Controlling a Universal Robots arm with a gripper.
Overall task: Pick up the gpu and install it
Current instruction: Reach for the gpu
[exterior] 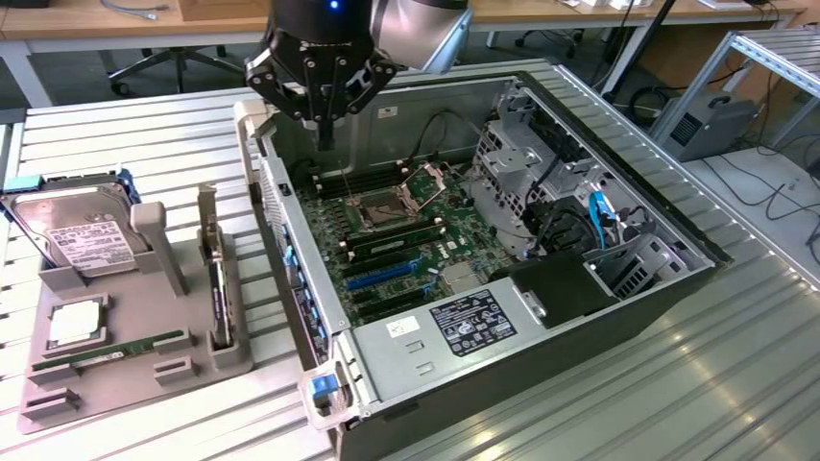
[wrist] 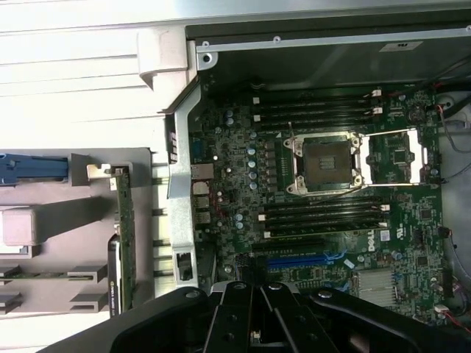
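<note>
Gpu, a thin green board edge-on, stands upright in the grey holder at nine o'clock from the open case in the exterior view, on a ribbed metal table, desks at twelve, gripper closed and empty above the case; the wrist view shows its green-and-black edge outside the case wall.

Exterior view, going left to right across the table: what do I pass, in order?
From the left: hard drive → gpu, standing on edge → motherboard inside the open case → metal drive cage → blue cable.
</note>
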